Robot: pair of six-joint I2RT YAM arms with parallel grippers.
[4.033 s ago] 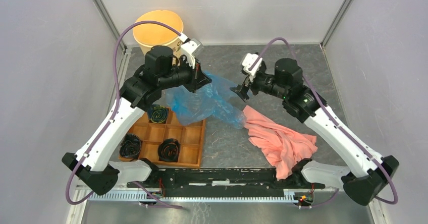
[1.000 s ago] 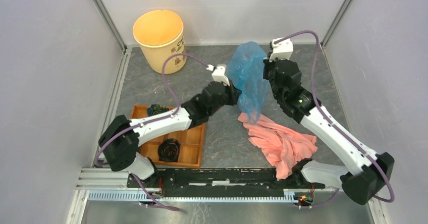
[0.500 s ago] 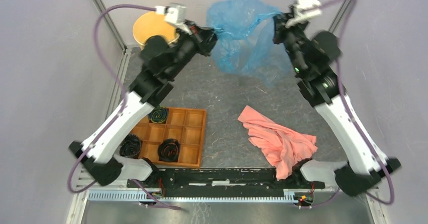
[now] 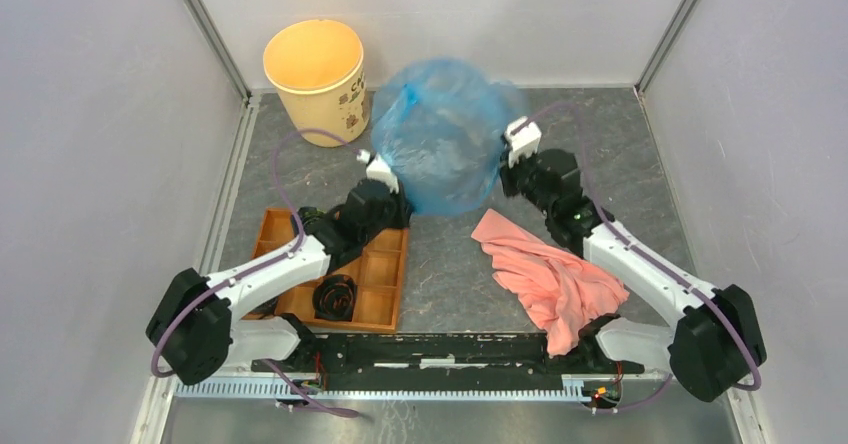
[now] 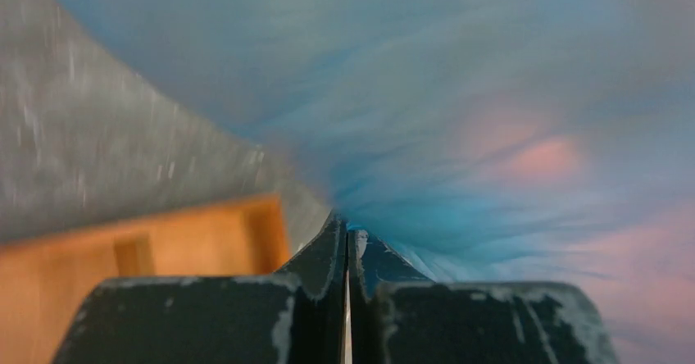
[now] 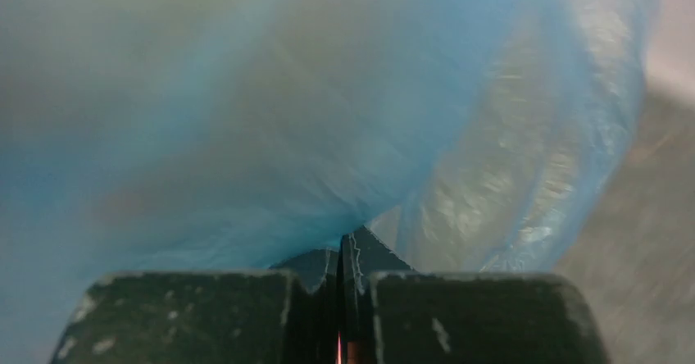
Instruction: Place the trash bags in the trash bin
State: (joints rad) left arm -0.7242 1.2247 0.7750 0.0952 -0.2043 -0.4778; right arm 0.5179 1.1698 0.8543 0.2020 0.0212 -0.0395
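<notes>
The light-blue trash bag [image 4: 440, 139] is puffed up like a balloon over the middle of the table, right of the tan-yellow trash bin [image 4: 315, 74], which stands upright in the back-left corner. My left gripper [image 4: 398, 196] is shut on the bag's lower left edge. My right gripper [image 4: 506, 172] is shut on its right edge. In the left wrist view the closed fingertips [image 5: 346, 234] pinch blue film [image 5: 459, 93]. The right wrist view shows the same: my right gripper [image 6: 342, 247] clamped on the bag [image 6: 246, 93].
A brown wooden compartment tray [image 4: 375, 284] holding black coiled items [image 4: 335, 296] lies under my left arm. A salmon-pink cloth [image 4: 555, 274] is crumpled on the table by my right arm. Walls close in the back and both sides.
Both arms swung the bag up high toward the back wall, then dropped low again. The bag has filled with air and now billows wide between the grippers.
</notes>
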